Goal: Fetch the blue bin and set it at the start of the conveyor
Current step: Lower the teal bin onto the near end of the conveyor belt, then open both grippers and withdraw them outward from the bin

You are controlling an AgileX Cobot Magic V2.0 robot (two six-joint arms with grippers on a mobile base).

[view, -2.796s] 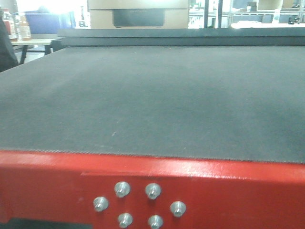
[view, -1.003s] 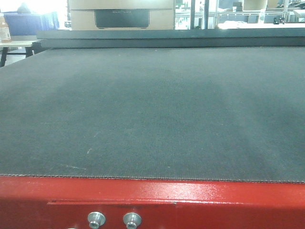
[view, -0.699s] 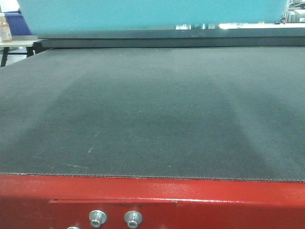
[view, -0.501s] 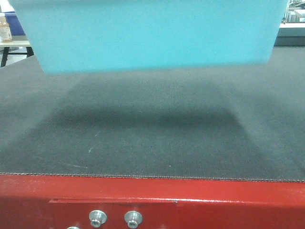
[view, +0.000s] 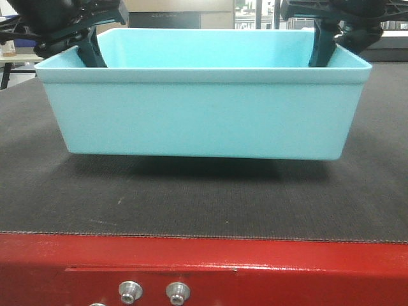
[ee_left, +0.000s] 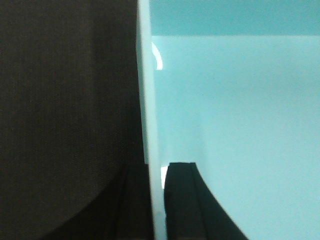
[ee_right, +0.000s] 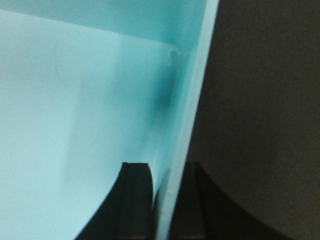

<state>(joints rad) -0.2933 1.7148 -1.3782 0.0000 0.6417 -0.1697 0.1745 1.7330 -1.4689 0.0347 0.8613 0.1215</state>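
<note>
You cannot see the far stretch of the conveyor belt: the blue bin blocks it. The bin's front wall also hides the lower jaws of the left gripper and the right gripper, and the top edge cuts off both arms. Under the shadow you cannot tell whether the bin's base touches the belt. The red frame runs off the bottom edge. In both wrist views the bin overflows the picture and the bottom edge cuts the jaws.
</note>
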